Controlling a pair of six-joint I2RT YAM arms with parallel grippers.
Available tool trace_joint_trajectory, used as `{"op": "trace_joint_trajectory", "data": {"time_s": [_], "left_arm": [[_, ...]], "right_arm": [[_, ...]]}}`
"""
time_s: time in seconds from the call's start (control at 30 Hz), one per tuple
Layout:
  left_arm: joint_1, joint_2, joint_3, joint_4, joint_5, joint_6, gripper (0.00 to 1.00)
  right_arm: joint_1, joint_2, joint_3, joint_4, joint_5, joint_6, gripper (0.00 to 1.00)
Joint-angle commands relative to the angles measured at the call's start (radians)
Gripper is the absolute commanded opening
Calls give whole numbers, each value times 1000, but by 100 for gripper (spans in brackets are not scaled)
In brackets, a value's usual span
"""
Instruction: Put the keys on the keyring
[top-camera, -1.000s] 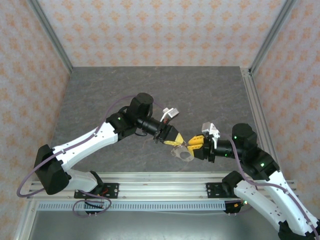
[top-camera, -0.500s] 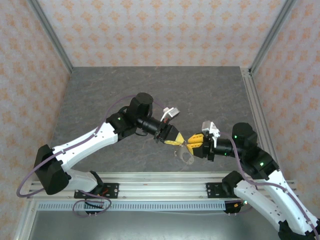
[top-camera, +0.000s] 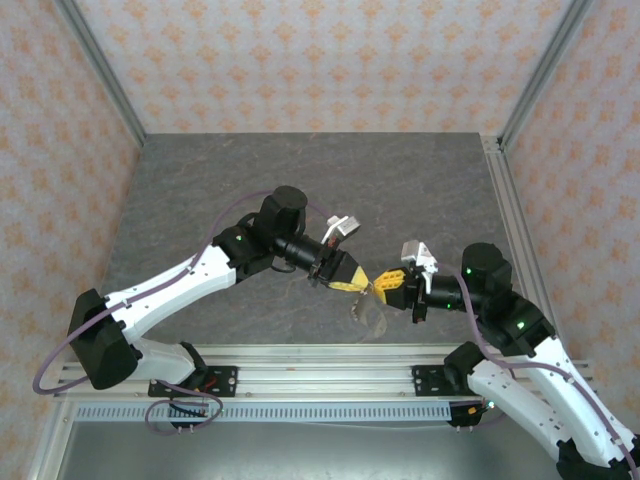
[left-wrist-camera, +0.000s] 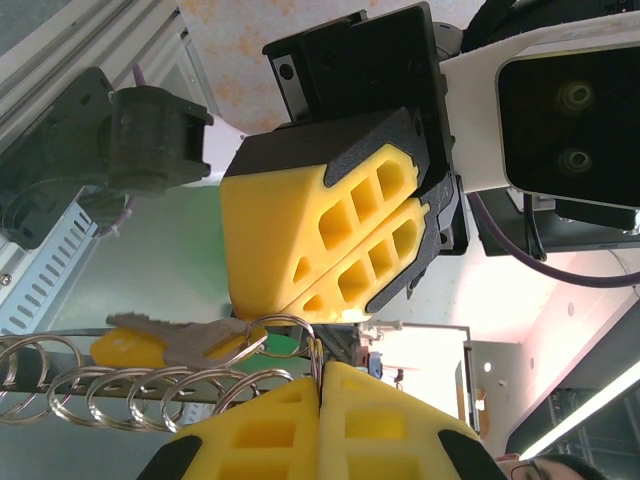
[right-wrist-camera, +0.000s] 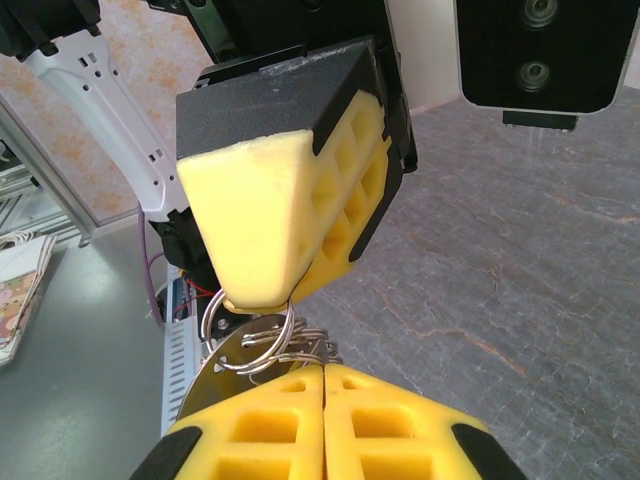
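Keyring: a chain of thin silvery split rings, the end ring pinched in the closed left gripper. Key, yellow head and silver blade, hangs beside it. Right gripper, fingers together, touches the ring.

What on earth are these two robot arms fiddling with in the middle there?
They are trying to get a key onto a keyring. The left pincer and right pincer meet tip to tip above the table, both shut, apparently each nipping the keyring, a chain of thin metal rings. The yellow-headed key lies against the end ring; whether it is threaded on yet is not clear.
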Motion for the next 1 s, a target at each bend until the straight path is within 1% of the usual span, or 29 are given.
{"op": "trace_joint_trajectory", "data": {"time_s": [0.0, 0.33, 0.63, 0.77, 0.87, 0.97], "left_arm": [[-5, -23, 27, 12, 11, 24, 0], [-6, -19, 32, 5, 9, 30, 0], [-6, -17, 28, 21, 5, 27, 0], [-6, -18, 26, 37, -4, 20, 0], [-6, -20, 5, 91, -17, -6, 0], [-6, -20, -38, 218, -34, -83, 0]], "right_arm": [[-1, 1, 8, 46, -9, -12, 7], [-1, 19, 0, 155, -34, 43, 7], [-1, 46, 6, 165, -31, 29, 8], [-1, 59, 18, 156, -17, 19, 9], [-1, 51, 39, 118, 21, 6, 13], [-1, 44, 55, 92, 40, 6, 19]]}}
